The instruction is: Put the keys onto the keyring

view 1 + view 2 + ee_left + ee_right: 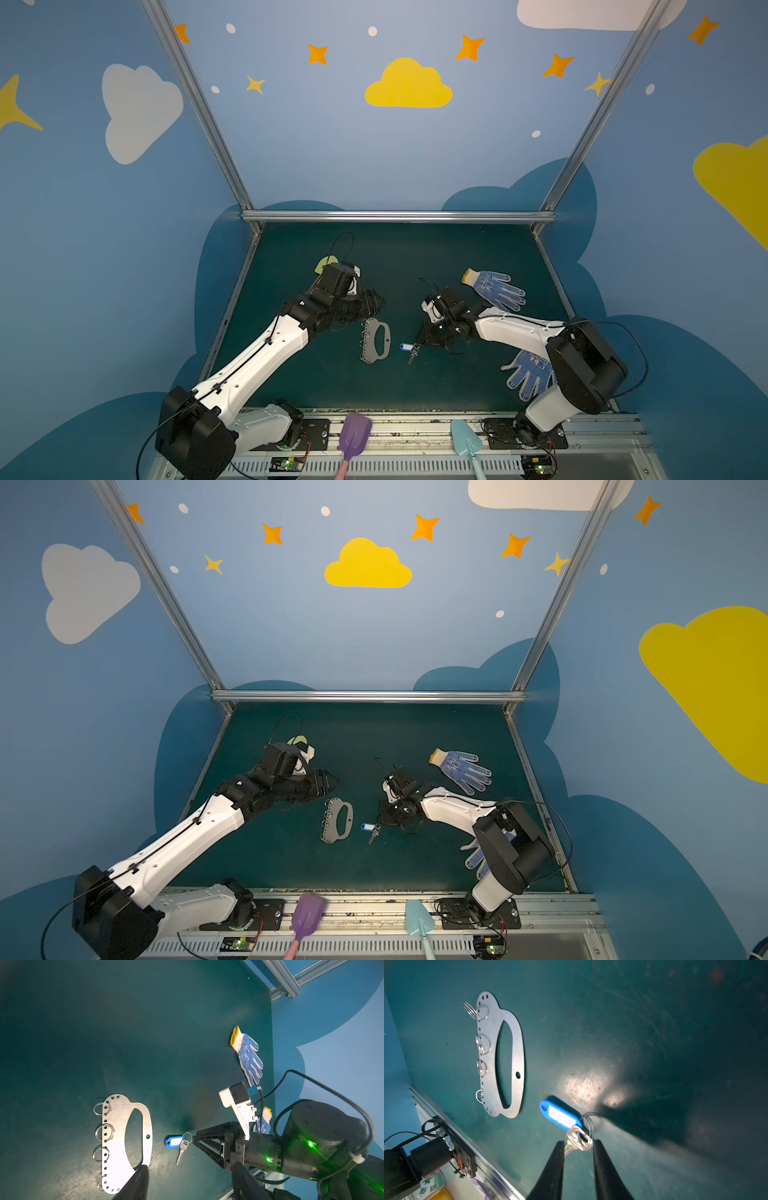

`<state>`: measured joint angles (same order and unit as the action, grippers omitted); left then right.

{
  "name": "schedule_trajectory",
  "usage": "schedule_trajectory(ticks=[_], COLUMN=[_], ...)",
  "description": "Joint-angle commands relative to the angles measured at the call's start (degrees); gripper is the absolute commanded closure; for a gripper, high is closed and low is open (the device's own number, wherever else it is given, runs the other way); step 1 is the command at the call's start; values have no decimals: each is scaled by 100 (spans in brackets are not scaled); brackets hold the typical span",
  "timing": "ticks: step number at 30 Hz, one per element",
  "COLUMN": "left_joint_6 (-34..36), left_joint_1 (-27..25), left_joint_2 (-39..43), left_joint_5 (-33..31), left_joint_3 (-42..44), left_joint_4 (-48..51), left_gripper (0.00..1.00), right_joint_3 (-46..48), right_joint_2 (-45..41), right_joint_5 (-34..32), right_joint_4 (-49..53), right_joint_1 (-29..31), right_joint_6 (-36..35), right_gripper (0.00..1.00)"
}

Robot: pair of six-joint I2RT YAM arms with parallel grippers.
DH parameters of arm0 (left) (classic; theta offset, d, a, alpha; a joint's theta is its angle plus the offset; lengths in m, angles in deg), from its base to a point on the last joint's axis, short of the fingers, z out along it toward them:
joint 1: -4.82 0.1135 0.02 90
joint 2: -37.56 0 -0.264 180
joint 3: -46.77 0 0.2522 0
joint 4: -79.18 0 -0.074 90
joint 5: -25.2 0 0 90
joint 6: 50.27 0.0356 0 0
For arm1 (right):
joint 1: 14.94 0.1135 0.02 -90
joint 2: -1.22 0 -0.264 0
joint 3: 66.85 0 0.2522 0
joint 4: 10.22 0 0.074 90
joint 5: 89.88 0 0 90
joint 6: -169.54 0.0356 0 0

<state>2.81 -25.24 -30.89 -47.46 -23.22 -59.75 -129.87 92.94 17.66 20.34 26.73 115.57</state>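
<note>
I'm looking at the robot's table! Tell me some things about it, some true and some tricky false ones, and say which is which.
1. The keys have a blue tag. True.
2. The keys already hang on the keyring. False: they lie on the mat beside it, not touching.
3. Two spotted gloves are on the mat. True: a far glove and a near glove.
4. The left gripper holds the keyring. False: it is open and the keyring lies flat on the mat.

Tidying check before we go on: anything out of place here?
Yes: a far glove and a near glove lie on the mat, unrelated to the keys and keyring; the near glove is partly hidden by the right arm.
</note>
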Motion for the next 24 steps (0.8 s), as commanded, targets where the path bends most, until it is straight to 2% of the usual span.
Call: schedule_trajectory(ticks=[1, 7, 12, 24], left_joint_6=[-45, -41, -38, -69], left_joint_1=[9, 9, -2, 4], left_joint_2=[-43, -160, -162, -239], left_joint_5=[37, 103, 110, 94], left_joint_3=[68, 24, 15, -37], left_joint_4=[-103, -121, -155, -157], left_gripper=[36, 36, 36, 36], right_joint_3=[56, 9, 153, 211], right_joint_2=[98, 282, 57, 175], right_joint_5=[71, -46, -110, 127], right_joint_4=[-184, -23, -9, -263], right_joint_1=[-21, -22, -19, 83], right_joint_6=[39, 39, 39, 39], right_gripper=[73, 73, 73, 73])
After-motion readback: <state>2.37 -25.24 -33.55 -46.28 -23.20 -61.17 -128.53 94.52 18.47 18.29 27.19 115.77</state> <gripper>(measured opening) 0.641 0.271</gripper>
